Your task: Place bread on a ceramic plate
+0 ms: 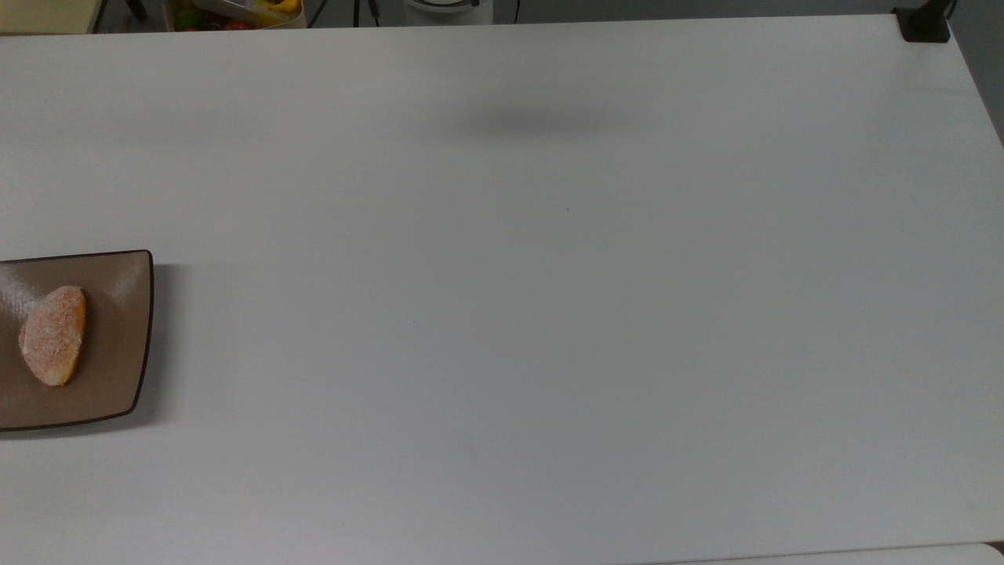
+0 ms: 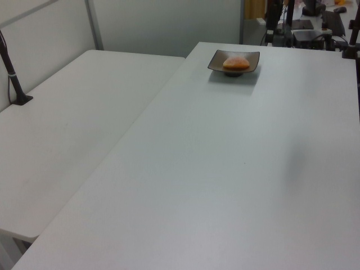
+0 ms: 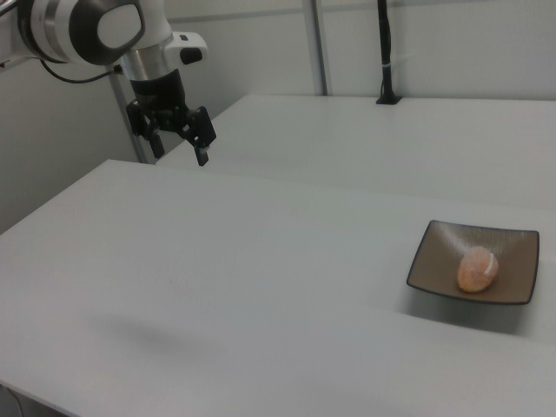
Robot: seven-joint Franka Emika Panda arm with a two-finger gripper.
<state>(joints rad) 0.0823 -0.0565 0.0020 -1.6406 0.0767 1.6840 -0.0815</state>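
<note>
at the far left edge of the top view, a little below mid-height, the ceramic plate point(image 1: 118, 345) sits on the white table point(image 1: 549, 314), cut off by the frame edge, glossy taupe-brown with a thin dark rim. the bread point(image 1: 53, 335) lies on the plate's inner surface, an oval bun with a speckled orange-tan crust, its long axis running roughly up and down the picture. a soft grey shadow point(image 1: 533, 123) lies on the tabletop in the upper middle of the top view, and a black post base point(image 1: 924, 23) stands at the table's upper right corner. in the left view the plate point(image 2: 252, 57) is in the upper middle of the frame, near the table's far edge, with the bread point(image 2: 236, 63) resting at its centre; a second white table point(image 2: 73, 124) adjoins on the left view's left. in the right view the robot arm point(image 3: 95, 30) fills the upper left corner, and its gripper point(image 3: 180, 139) hangs above the table point(image 3: 217, 261) with the two black fingers spread apart and holding nothing. well away from it, at the right view's lower right, the plate point(image 3: 512, 252) carries the bread point(image 3: 476, 268), whose thin white stripe shows on the upper right end.
</note>
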